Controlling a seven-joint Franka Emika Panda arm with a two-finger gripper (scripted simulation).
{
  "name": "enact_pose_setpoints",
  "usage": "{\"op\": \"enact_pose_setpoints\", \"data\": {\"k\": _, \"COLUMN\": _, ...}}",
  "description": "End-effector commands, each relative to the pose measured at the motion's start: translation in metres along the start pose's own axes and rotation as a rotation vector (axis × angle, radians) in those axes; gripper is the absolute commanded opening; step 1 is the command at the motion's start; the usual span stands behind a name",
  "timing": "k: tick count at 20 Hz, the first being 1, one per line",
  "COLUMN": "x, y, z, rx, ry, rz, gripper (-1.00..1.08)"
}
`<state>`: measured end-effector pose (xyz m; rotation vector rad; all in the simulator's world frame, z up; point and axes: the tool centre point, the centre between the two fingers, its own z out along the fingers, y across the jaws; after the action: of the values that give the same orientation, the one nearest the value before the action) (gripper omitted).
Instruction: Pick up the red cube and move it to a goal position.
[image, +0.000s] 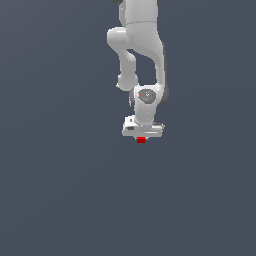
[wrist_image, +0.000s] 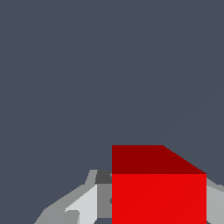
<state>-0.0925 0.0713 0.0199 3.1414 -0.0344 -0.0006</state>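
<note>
Red cube (image: 141, 140) sits between the fingers of the gripper (image: 141, 137), which looks closed on it (wrist view shows red at the bottom). You're likely at the carry step; no goal marker shows, so keep your grip firm while moving.

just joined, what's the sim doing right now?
A white Franka Panda arm is reaching straight down over a plain dark grey surface. Its pincer sits right at a small bright red cube, which peeks out just beneath it. In the wrist view the cube fills the space between the grey fingers. Whether the pincer has closed on it or lifted it cannot be told.
</note>
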Motion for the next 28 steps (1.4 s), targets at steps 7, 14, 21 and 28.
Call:
{"op": "enact_pose_setpoints", "data": {"k": 7, "x": 0.000, "y": 0.000, "z": -0.003, "rx": 0.000, "ry": 0.000, "rz": 0.000, "gripper": -1.00}}
{"op": "enact_pose_setpoints", "data": {"k": 14, "x": 0.004, "y": 0.003, "z": -0.027, "rx": 0.000, "ry": 0.000, "rz": 0.000, "gripper": -1.00}}
{"op": "enact_pose_setpoints", "data": {"k": 21, "x": 0.011, "y": 0.007, "z": -0.078, "rx": 0.000, "ry": 0.000, "rz": 0.000, "gripper": -1.00}}
{"op": "enact_pose_setpoints", "data": {"k": 28, "x": 0.022, "y": 0.014, "z": -0.150, "rx": 0.001, "ry": 0.000, "rz": 0.000, "gripper": -1.00}}
